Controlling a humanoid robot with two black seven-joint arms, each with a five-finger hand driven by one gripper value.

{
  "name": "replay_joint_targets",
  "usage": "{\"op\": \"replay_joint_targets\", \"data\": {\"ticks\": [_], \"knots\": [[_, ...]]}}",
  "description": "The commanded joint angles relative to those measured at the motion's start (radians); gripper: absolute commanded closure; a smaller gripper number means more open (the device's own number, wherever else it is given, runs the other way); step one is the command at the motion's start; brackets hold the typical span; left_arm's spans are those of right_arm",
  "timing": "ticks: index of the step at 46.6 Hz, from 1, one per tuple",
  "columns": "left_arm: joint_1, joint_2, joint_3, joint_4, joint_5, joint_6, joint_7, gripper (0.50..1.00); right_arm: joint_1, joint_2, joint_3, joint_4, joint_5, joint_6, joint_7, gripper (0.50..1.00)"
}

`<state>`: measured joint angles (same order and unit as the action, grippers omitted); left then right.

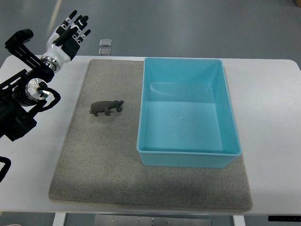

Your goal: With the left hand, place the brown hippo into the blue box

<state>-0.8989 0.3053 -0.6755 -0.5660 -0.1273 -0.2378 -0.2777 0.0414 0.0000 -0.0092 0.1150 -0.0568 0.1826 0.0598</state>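
Top view: left hand raised at the far left corner, hippo lying free on the mat.

Top view: the black-and-white fingered left hand [70,33] sits above the far-left corner of the white table [275,103], its arm entering from the left edge; fingers extended and slightly spread, holding nothing. The small brown plastic hippo figure [107,108] stands on the grey felt mat [94,169], left of centre, head toward the light blue rectangular plastic box [225,113]. Hippo and box are near each other but not touching. The box rests on the right part of the mat, open side up, nothing visible inside. Hand and hippo are well apart. Two small clear squares [105,46] lie on the floor beyond the table's far edge.
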Motion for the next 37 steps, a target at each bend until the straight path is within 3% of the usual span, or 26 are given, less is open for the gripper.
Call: {"op": "replay_joint_targets", "data": {"ticks": [1,27,37], "knots": [[0.0,0.0,0.001,0.0,0.0,0.0,0.0,0.504,0.0,0.0,0.0,0.0,0.0,0.0,0.0,0.564],[0.0,0.003,0.013,-0.002,0.018,0.0,0.0,0.504,0.0,0.0,0.0,0.0,0.0,0.0,0.0,0.564],[-0.002,0.023,0.062,-0.058,0.021,0.0,0.003,0.504,0.0,0.0,0.0,0.0,0.0,0.0,0.0,0.564]]}}
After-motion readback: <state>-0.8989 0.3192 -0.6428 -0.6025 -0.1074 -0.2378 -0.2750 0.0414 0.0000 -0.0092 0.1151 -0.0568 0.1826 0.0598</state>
